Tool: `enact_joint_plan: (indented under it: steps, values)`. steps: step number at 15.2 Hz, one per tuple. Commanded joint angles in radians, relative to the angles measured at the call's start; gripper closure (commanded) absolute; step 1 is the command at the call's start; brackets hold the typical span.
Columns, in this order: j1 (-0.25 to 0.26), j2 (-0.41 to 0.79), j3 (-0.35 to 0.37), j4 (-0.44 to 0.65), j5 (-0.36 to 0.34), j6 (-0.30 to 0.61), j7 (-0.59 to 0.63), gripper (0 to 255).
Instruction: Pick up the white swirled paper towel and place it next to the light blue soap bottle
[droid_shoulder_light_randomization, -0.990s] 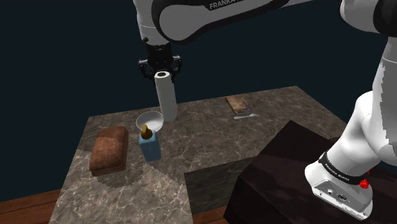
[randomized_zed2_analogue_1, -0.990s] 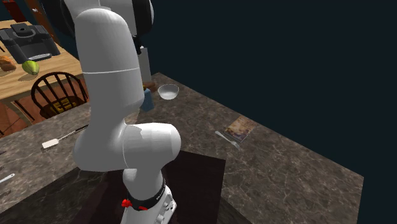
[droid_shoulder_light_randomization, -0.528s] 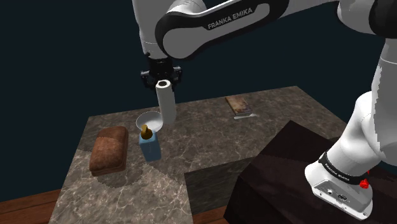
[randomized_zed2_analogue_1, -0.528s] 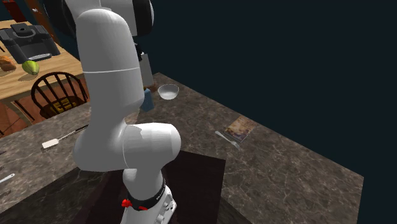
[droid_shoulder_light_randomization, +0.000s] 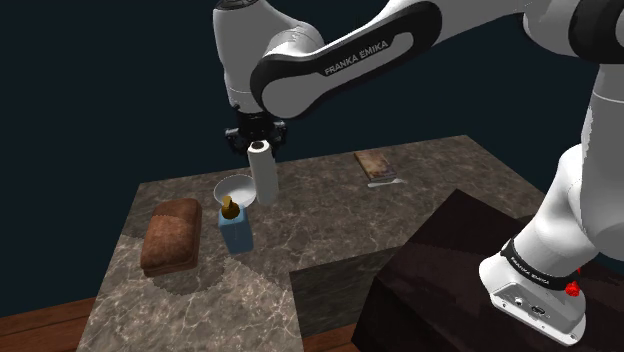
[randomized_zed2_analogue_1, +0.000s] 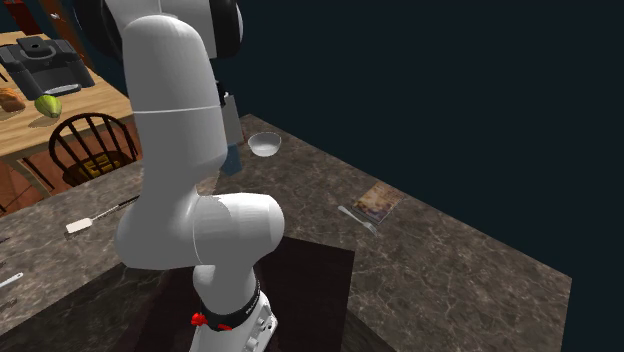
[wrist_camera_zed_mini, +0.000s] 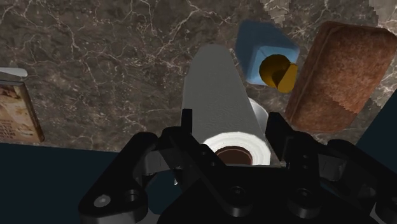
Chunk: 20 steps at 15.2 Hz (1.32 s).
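Gripper (droid_shoulder_light_randomization: 258, 141), black and two-fingered, clenched on the upper end of the white paper towel roll (droid_shoulder_light_randomization: 263, 176), which hangs upright from it; in the wrist view the fingers (wrist_camera_zed_mini: 186, 125) clasp the roll (wrist_camera_zed_mini: 213, 86) on either side of its brown core. White lettering "FRANKA EMIKA" (droid_shoulder_light_randomization: 365, 54) reads along the dark band of the arm's forearm. The roll's lower end stands just beside the rim of a white bowl (droid_shoulder_light_randomization: 236, 188), whose interior shows plain white; whether the roll touches the desk (droid_shoulder_light_randomization: 330, 222) cannot be told. The light blue soap bottle (droid_shoulder_light_randomization: 238, 231), capped in yellow-brown, stands near the bowl on its nearer side, apart from the roll. A brown loaf (droid_shoulder_light_randomization: 171, 236) lies left of the bottle, toward the shoulder view's left edge of the desk. The bowl sits close to the desk's far edge. Open marbled surface lies between the bottle and a small printed booklet (droid_shoulder_light_randomization: 373, 162) with a pale utensil (droid_shoulder_light_randomization: 385, 183) beside it. The dark stand (droid_shoulder_light_randomization: 450, 265) fills the lower right corner.
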<state>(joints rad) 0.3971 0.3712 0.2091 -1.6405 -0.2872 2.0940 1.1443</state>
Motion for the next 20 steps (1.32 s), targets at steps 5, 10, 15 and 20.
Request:
enact_joint_plan:
  steps: [5,10,15,20]
  values:
    - [0.001,0.026,-0.006,-0.045,-0.015,0.069,0.018,255]
    - [0.003,0.054,-0.012,-0.072,-0.03,0.123,0.035,255]
    - [0.006,0.085,-0.02,-0.094,-0.046,0.174,0.052,255]
    - [0.011,0.121,-0.028,-0.11,-0.063,0.224,0.07,255]
